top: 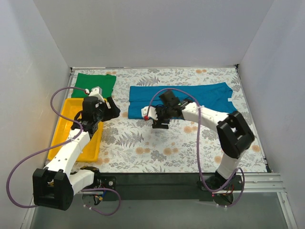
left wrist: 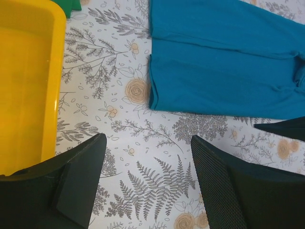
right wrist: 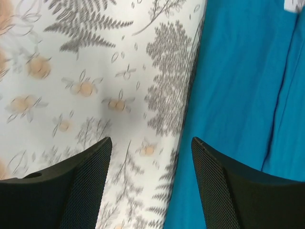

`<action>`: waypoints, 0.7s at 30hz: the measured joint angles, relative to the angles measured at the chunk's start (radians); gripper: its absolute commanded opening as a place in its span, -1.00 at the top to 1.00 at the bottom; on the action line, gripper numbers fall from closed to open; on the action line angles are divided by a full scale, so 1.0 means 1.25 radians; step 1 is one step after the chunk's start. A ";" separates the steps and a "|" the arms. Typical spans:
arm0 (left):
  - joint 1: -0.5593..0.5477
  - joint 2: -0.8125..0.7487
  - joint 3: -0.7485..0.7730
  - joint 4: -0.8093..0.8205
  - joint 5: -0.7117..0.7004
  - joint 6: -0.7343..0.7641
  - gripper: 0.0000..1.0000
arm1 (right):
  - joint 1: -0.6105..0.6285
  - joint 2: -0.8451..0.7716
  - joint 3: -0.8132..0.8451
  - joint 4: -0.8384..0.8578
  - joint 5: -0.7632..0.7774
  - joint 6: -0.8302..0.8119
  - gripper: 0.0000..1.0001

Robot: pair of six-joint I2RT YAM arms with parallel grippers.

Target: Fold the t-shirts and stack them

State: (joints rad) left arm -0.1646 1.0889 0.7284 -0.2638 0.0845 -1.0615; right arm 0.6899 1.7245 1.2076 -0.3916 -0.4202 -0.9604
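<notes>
The right gripper (right wrist: pixel 151 139) stands wide open with nothing in it, hovering over the near edge of the teal-blue t-shirt (top: pixel 200 98); that hem runs between its two fingers, cloth under one and bare flowered table cover (top: pixel 143 143) under the other. The left gripper (left wrist: pixel 147 138) is also spread open and empty above the table cover, with the shirt's left end just ahead of its tips and the yellow tray (top: pixel 66 129) beside it. The green t-shirt (top: pixel 95 83) lies flat in the far left corner, beyond the tray.
</notes>
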 measured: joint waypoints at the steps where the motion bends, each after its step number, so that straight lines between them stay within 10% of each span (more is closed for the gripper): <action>1: 0.000 -0.009 0.000 0.000 -0.008 0.000 -0.41 | 0.034 0.027 0.015 0.011 0.039 0.002 -0.47; 12: 0.004 -0.110 -0.007 0.008 -0.110 -0.001 -0.41 | 0.139 0.223 0.131 0.116 0.301 0.033 -0.32; 21: 0.004 -0.119 -0.017 0.008 -0.139 0.000 -0.42 | 0.139 0.282 0.174 0.174 0.367 0.047 0.37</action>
State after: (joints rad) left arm -0.1593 0.9401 0.7067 -0.2539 -0.0895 -1.0618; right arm 0.8635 2.0769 1.4254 -0.1741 0.0380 -0.9016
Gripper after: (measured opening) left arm 0.707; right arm 0.421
